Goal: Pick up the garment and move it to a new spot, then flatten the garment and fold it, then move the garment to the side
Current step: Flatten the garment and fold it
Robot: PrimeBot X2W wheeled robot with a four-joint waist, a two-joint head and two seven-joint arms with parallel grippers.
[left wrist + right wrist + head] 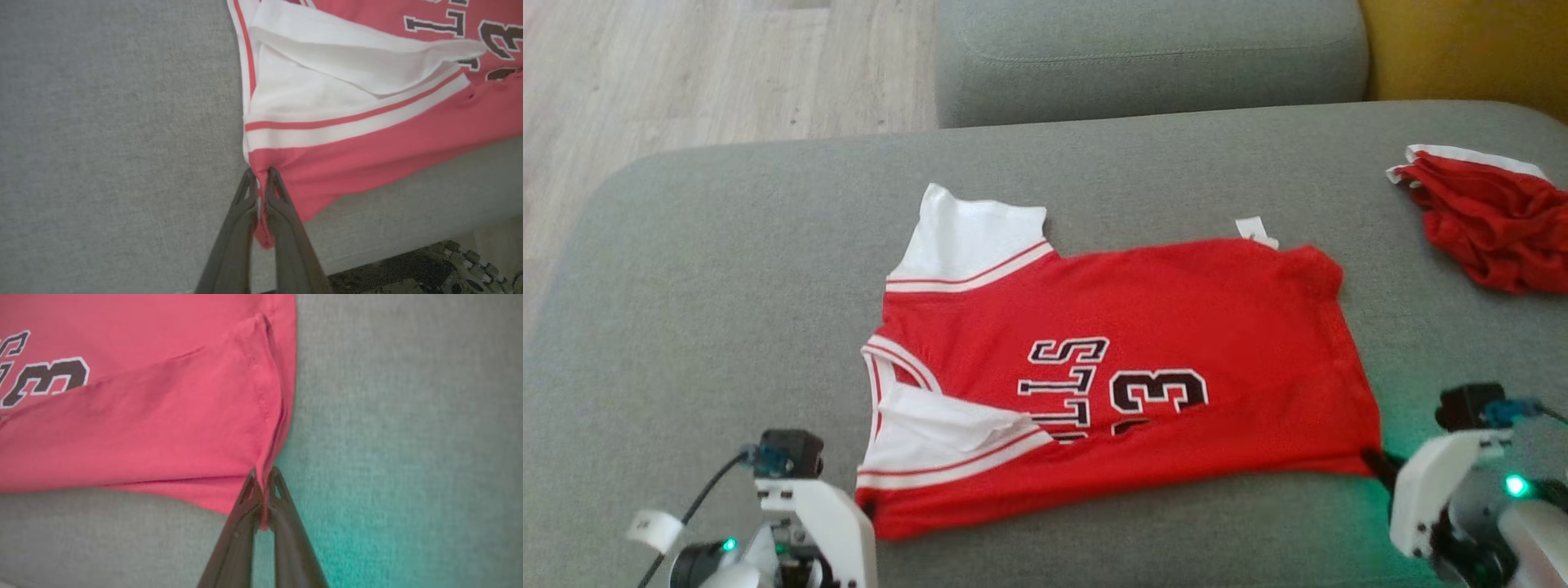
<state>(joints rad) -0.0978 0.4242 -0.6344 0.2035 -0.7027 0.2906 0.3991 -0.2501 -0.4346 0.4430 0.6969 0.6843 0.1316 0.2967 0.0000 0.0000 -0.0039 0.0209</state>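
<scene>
The garment (1143, 359) is a red jersey with white striped sleeves and black lettering, lying on the grey cushion (727, 286) with its near edge folded over. My left gripper (260, 176) is shut on the garment's (367, 147) near left corner, red cloth pinched between its fingertips. At the garment's (163, 428) near right corner, the hem is clamped in my right gripper (264, 475), which is shut. In the head view the left gripper (866, 510) and right gripper (1372, 461) sit at the two near corners.
A second crumpled red and white cloth (1494, 220) lies at the cushion's far right. A grey backrest cushion (1152, 57) stands behind, a yellow one (1470, 49) at the far right. Wooden floor (686, 73) shows at the far left.
</scene>
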